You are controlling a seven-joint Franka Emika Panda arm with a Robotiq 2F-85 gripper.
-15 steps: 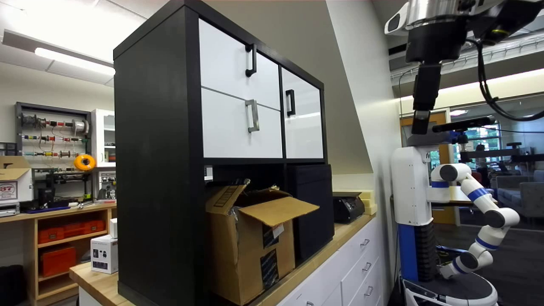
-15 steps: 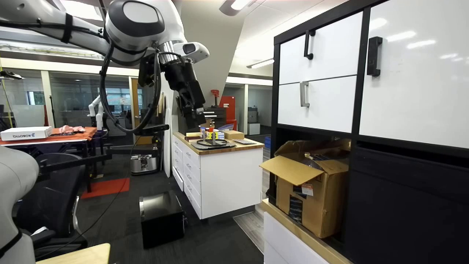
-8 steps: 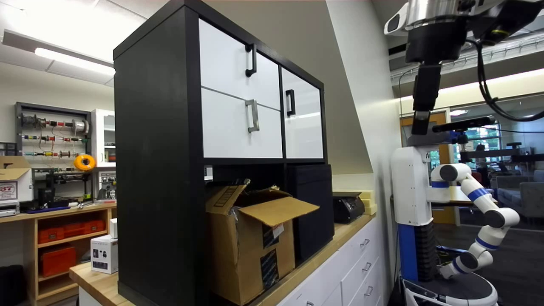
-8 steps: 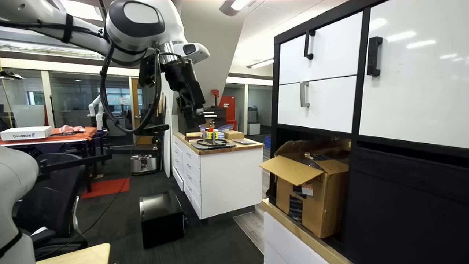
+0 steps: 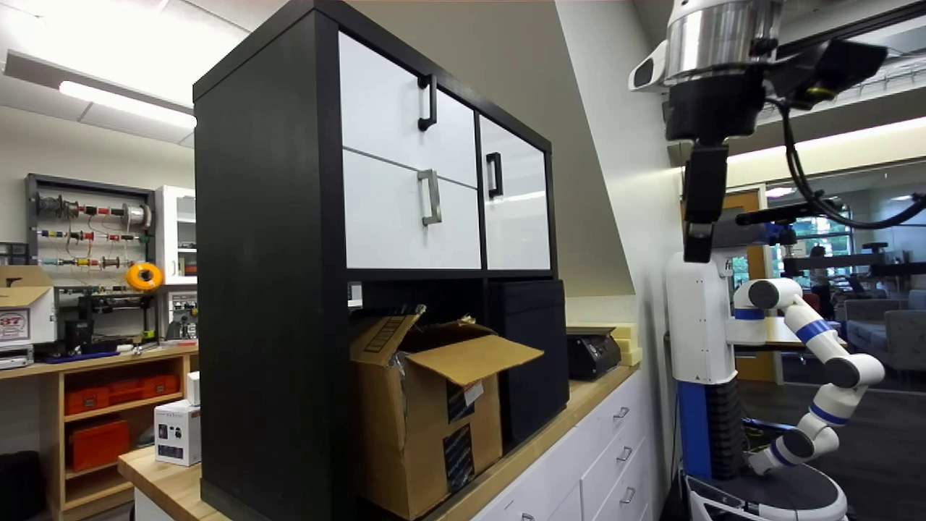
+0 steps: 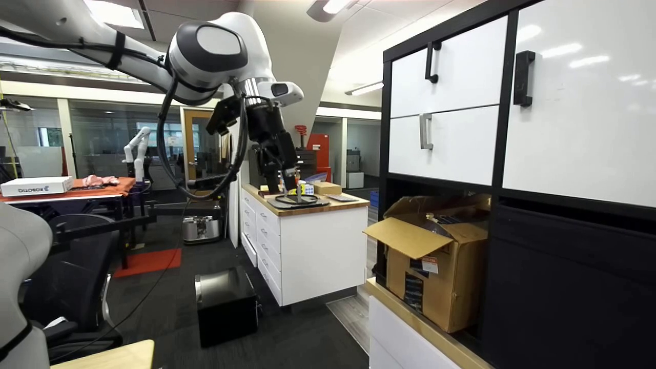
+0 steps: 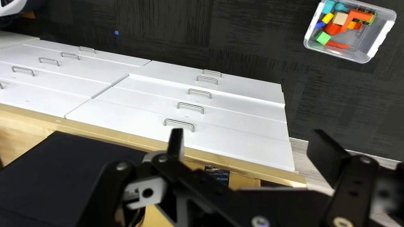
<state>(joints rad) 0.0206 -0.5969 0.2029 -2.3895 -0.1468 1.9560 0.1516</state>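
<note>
Apparently nothing is held at this moment: in the wrist view the robot's black two-fingered gripper [image 7: 249,137] has its jaws spread wide with only air between them, and in both exterior views it hangs downward, well apart from everything around it. The large black-framed cabinet with glossy white fronts [image 5: 264,289] stands ahead of it on a white counter with a pale wooden top [image 5: 593,396]. All three fronts look closed: the black bar handle [image 5: 432,101] on the upper one, the brushed silver handle [image 5: 434,197] on the one below and the black handle [image 5: 498,174] on the taller door [image 5: 517,231] beside them are untouched. In the cabinet's lower compartment sits a worn brown cardboard box with dark printed tape [image 5: 430,416], its top open and a flap [image 5: 477,358] jutting outward; part of it shows past the gripper in the wrist view, with no contact that can be made out. Under the counter's edge, the white drawers with slim metal pulls [image 7: 227,116] look mostly shut, though one may stand slightly out. On the dark carpeted floor [image 7: 252,34] a clear plastic bin with white edges [image 7: 381,39] holds brightly coloured blocks and toy pieces [image 7: 340,18]. Judging from this, handling is either at its start or between moves: no grip is made, no cabinet front is pulled or lifted, and closing on anything at all remains to be done.
</note>
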